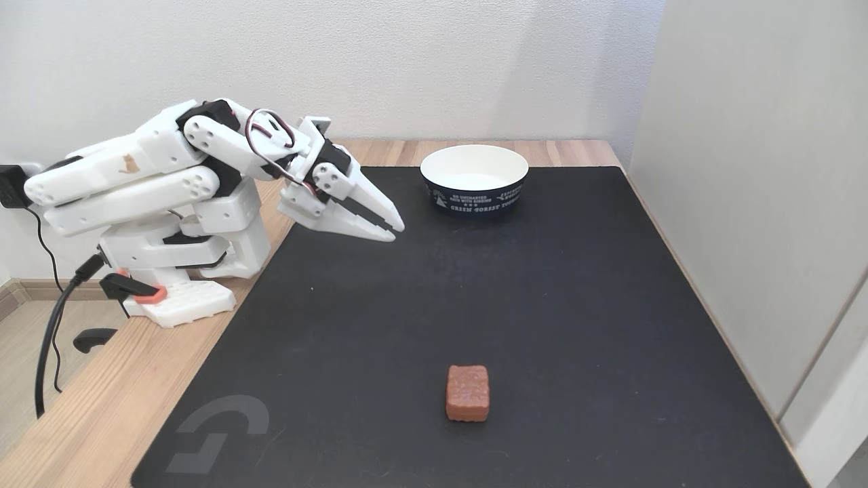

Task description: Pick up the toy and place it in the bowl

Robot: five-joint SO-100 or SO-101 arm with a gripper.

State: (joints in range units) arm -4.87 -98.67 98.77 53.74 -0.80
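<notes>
My arm's white gripper (392, 229) hung over the black mat, jaws closed on nothing. The small reddish-brown bumpy block toy (468, 392) lay unpicked near the mat's front, well apart from the empty navy paper bowl (474, 179) on my bench; everything remained to do.

Looking like a home room corner set up for hobby robotics: wooden desk (102, 420) sitting against white wallpapered wall (407, 61), black desk mat (542, 305) covering it, small white 3D-printed arm (156, 183) clamping to its edge.
</notes>
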